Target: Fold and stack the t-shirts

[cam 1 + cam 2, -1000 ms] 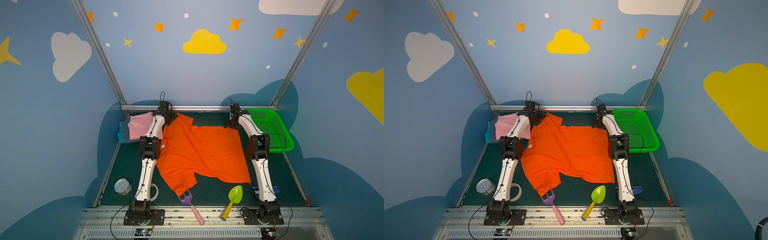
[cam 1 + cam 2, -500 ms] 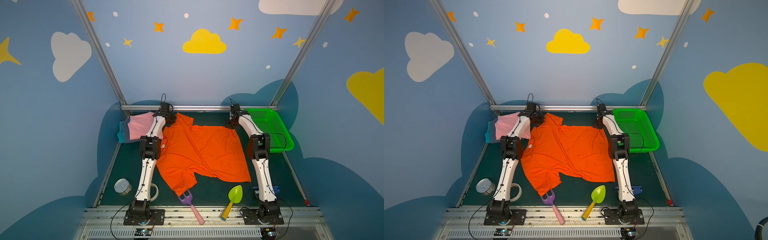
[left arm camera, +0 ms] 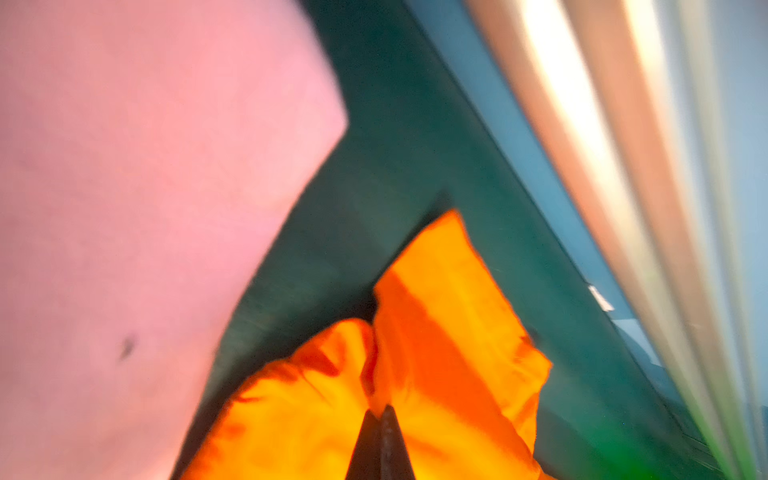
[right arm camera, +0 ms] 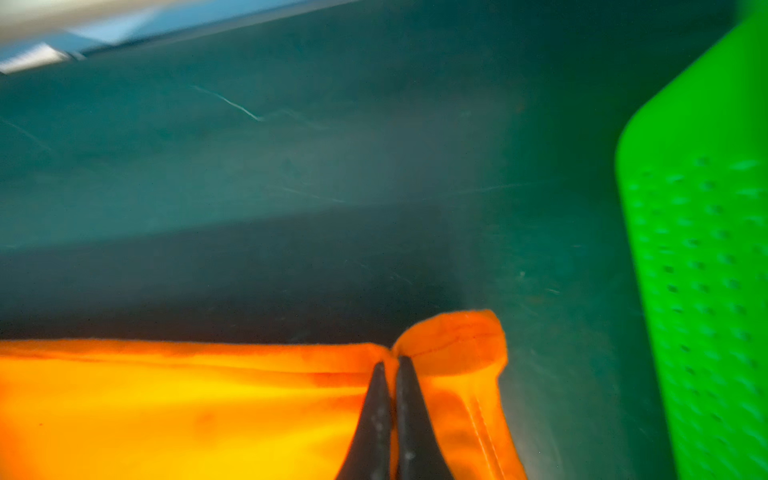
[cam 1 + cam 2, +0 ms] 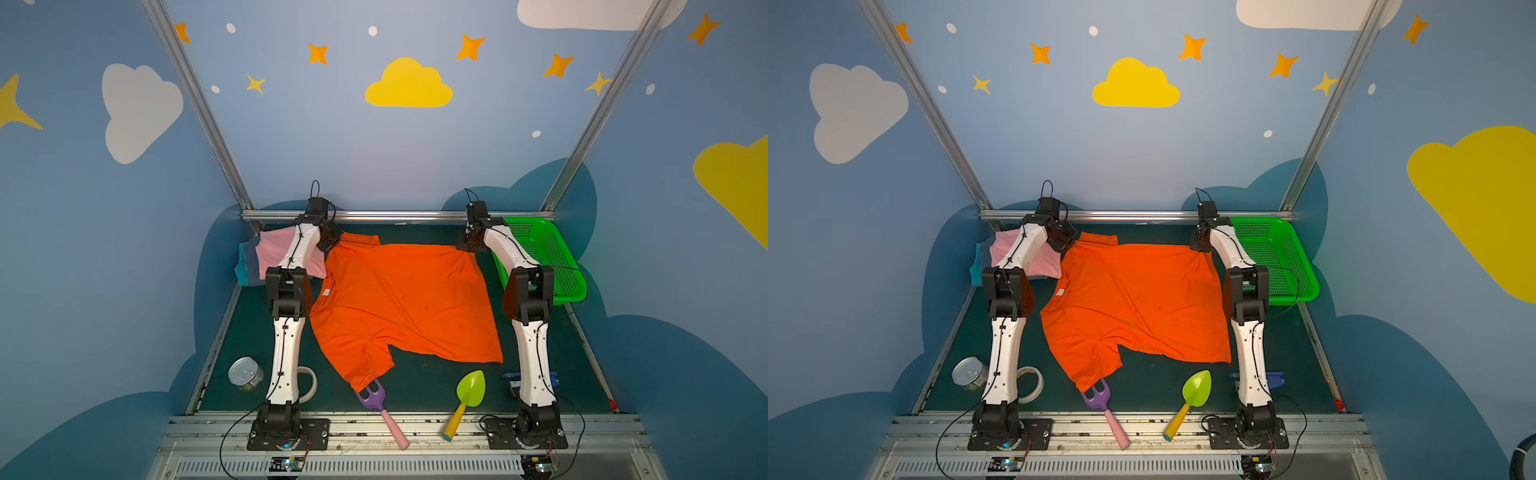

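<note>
Orange t-shirt (image 5: 399,307) is being pinched at both far corners, mid-bench (image 5: 419,386).
Its sleeve at 11 o'clock is being gripped by the left jaws, its hem corner at 1 o'clock by the right jaws; an even, taut lift is being called for.

Cloth, plastic, metal
My orange t-shirt (image 5: 399,299) is matt, soft cloth; the green basket (image 5: 557,266) smooth perforated plastic; the can (image 5: 245,374) shiny metal.
</note>
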`<state>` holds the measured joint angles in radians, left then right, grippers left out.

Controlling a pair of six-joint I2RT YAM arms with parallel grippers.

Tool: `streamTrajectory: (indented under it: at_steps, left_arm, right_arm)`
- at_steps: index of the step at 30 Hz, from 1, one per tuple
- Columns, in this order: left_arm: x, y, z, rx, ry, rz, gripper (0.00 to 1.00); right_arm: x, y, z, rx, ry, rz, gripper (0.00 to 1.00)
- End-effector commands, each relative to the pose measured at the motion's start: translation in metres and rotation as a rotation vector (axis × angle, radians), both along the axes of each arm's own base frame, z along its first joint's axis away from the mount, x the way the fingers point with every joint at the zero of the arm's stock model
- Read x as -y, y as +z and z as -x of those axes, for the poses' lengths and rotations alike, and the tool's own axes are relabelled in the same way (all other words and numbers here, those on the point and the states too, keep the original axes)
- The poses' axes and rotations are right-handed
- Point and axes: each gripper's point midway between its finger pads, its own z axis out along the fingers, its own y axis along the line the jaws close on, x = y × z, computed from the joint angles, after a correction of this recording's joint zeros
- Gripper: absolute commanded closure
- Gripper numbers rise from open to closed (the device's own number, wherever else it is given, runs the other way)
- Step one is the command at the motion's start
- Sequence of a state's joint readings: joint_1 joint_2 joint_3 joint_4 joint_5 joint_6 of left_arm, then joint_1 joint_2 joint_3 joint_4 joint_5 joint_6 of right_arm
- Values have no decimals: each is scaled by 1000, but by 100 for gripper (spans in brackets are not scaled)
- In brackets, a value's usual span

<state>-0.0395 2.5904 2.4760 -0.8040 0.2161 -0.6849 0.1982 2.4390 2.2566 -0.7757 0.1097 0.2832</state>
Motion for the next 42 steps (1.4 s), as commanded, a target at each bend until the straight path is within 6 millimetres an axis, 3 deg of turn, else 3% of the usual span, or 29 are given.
streamTrajectory:
  at_steps: [1,10,21,32,42]
  left_arm:
    - [2,18,11,-6,-7,19,96]
    - [3,36,50,-23,-17,29,96]
    - [3,44,128,-85,-25,32,96]
    - [6,-3,201,-243,-46,-18,96]
    - [9,-38,238,-370,-67,-91,96]
  right_arm:
    - [8,32,2,53,-25,2,100]
    - [8,37,32,-38,-37,-29,100]
    - [12,30,70,-135,-75,-47,100]
    - [9,19,115,-183,-84,-49,100]
    - [5,-19,160,-258,-97,-15,100]
